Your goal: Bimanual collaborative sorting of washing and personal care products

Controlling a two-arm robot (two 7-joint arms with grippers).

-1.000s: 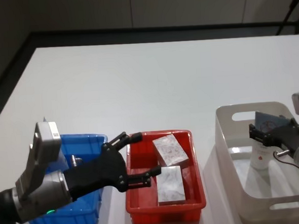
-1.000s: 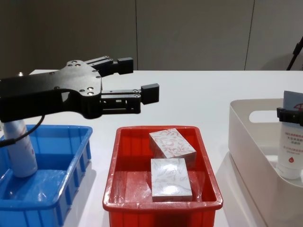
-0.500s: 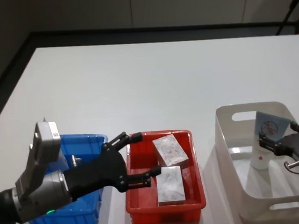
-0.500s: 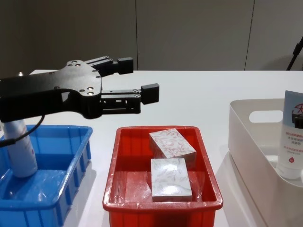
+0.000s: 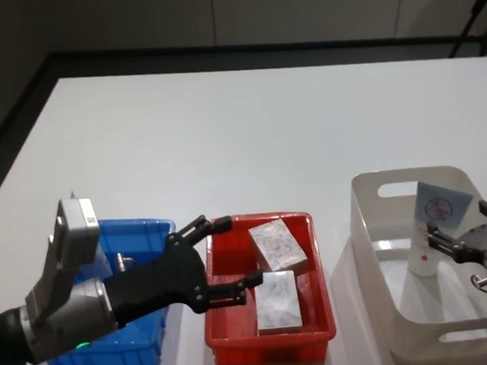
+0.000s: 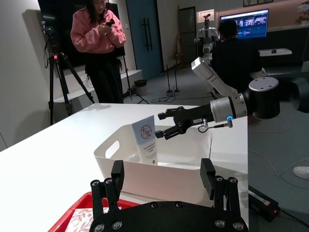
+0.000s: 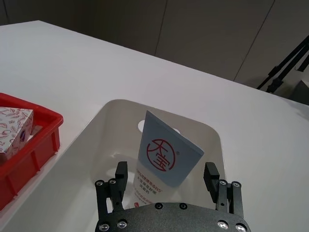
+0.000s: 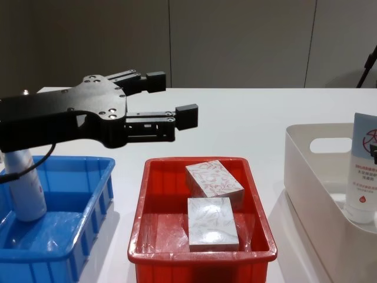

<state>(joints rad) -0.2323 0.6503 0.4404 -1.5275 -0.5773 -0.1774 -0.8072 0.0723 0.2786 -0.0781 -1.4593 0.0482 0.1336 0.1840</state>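
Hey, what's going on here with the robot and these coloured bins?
A two-armed robot is sorting toiletries into bins. Its right hand is open, close beside a pale-blue tube that stands cap-down in the white bin. Its left hand is open too, empty, held in the air above where the blue bin and the red bin meet. The blue bin has a whitish bottle standing in it; the red bin holds two patterned boxes.
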